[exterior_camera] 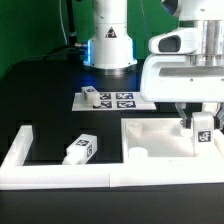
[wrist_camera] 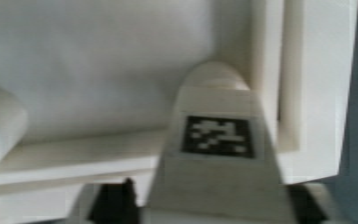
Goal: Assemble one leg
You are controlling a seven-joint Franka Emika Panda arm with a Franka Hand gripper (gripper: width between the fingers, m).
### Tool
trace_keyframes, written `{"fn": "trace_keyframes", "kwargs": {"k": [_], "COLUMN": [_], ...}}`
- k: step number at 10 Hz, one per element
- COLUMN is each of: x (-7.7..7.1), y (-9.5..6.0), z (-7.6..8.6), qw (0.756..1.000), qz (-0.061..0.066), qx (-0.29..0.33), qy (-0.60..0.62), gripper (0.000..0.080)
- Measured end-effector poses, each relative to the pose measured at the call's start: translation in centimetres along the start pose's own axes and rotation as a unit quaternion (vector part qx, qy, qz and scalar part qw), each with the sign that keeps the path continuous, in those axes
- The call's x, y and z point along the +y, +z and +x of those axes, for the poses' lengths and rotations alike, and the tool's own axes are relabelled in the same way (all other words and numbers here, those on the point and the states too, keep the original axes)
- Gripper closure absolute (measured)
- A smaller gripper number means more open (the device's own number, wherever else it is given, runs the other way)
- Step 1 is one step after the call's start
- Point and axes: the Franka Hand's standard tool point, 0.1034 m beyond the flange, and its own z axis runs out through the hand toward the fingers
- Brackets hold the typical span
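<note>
leg [exterior_camera: 203, 130] is held upright between the fingers of the gripper [exterior_camera: 202, 122], over the right part of the white panel [exterior_camera: 150, 140] in the exterior view | same leg [wrist_camera: 211, 140] is seen in the wrist view, tag facing the camera | second leg [exterior_camera: 80, 149] is lain on the black table [exterior_camera: 45, 100], well apart | marker board [exterior_camera: 120, 99] is set beyond it

Bright, glaring whites on a dark table [exterior_camera: 40, 95]; soft, blurry wrist view
</note>
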Motion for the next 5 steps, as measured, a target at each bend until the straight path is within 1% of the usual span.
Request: {"fn": "trace_keyframes", "kwargs": {"k": [1,3,4,5], "x": [0.0,-0.1,-0.6,-1.5], "y": [0.0,0.1,0.3,0.3], "z": [0.0,-0.1,-0.1,-0.1], "qw": [0.999,0.995,0.986,0.973], "qz": [0.0,0.0,-0.001,-0.004], "qx": [0.0,-0.001,-0.002,-0.011], "qy": [0.035,0.1,0.168,0.232], "gripper": [0.0512,0.0512,0.0512,0.0512]}}
